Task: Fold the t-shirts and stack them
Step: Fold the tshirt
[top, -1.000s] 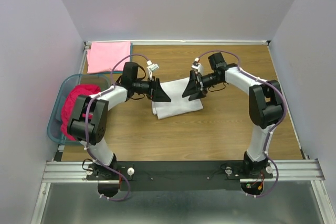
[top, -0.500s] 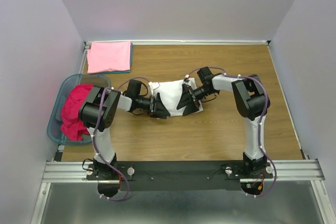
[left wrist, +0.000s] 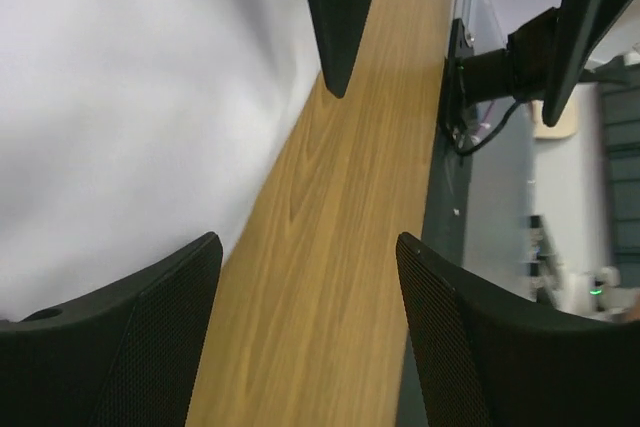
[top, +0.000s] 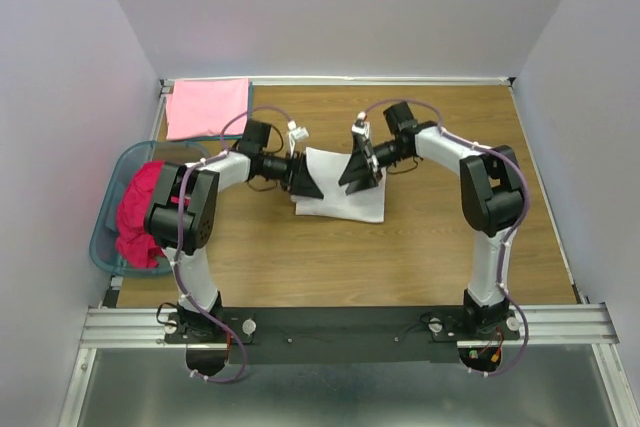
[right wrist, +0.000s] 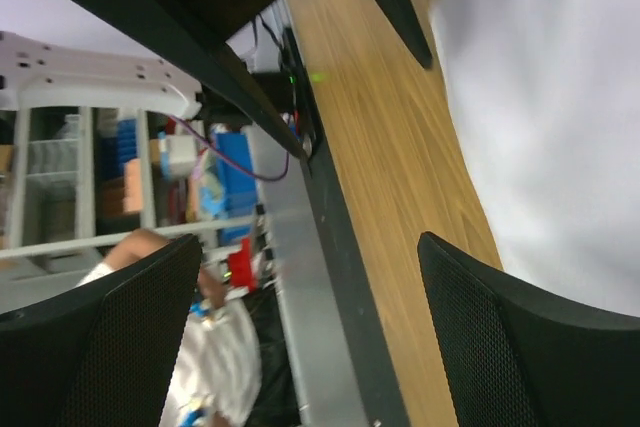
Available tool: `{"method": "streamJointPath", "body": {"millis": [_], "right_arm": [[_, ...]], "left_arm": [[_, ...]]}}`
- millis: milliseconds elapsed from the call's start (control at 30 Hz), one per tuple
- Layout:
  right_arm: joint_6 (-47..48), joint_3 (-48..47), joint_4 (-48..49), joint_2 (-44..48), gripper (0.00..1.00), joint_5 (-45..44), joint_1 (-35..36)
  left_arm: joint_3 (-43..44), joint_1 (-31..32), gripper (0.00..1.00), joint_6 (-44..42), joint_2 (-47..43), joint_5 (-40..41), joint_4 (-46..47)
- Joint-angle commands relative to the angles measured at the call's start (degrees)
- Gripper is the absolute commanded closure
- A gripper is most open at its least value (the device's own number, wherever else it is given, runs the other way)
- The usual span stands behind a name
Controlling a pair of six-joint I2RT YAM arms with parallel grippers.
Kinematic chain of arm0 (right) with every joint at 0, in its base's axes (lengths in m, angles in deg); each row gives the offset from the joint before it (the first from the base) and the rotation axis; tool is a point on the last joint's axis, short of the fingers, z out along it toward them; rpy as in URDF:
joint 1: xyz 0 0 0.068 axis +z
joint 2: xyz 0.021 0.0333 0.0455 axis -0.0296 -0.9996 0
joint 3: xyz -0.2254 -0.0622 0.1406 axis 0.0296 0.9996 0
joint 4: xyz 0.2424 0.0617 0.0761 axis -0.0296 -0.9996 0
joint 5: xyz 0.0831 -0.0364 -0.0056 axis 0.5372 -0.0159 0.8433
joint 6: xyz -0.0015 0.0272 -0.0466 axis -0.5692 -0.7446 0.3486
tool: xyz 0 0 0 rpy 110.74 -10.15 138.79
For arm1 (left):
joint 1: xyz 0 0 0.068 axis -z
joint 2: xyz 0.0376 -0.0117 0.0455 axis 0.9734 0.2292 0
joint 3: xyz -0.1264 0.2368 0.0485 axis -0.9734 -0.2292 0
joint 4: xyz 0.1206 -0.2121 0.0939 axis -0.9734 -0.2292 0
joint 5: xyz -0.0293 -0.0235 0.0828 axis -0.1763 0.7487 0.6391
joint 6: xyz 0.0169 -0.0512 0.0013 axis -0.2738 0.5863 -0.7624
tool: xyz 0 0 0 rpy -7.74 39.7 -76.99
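tabletop of brown wood bears white t-shirt, pale walls around.

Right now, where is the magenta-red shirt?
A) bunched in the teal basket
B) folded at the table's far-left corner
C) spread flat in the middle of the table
A: the magenta-red shirt is heaped inside the teal basket, while the pink shirt holds the far-left corner and the white shirt lies mid-table.

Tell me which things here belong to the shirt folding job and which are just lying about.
Job: white shirt on the table; pink shirt, folded at the back left; red shirt, in the basket.
Lying about: basket; table.
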Motion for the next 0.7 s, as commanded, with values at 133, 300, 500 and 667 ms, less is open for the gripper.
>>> {"method": "streamJointPath", "body": {"millis": [133, 300, 500, 667], "right_arm": [[-1.0, -12.9, 0.7, -3.9, 0.11, -5.5, -6.1], [0.4, -16.4, 0.9, -9.4, 0.13, -10.9, -9.9], [1.9, -20.0, 1.0, -14.4, 0.13, -14.2, -12.4], [3.0, -21.6, 1.1, -18.3, 0.15, -18.1, -12.6]], "left_arm": [[16.8, -0.8, 0.26, 4.2, 1.3, 5.1, 4.2], [21.4, -1.7, 0.28, 14.1, 10.4, 9.2, 13.3], [23.7, -4.1, 0.35, 21.3, 20.4, 12.7, 19.1], [22.3, -6.0, 0.38, 23.9, 22.8, 15.6, 20.7]]}}
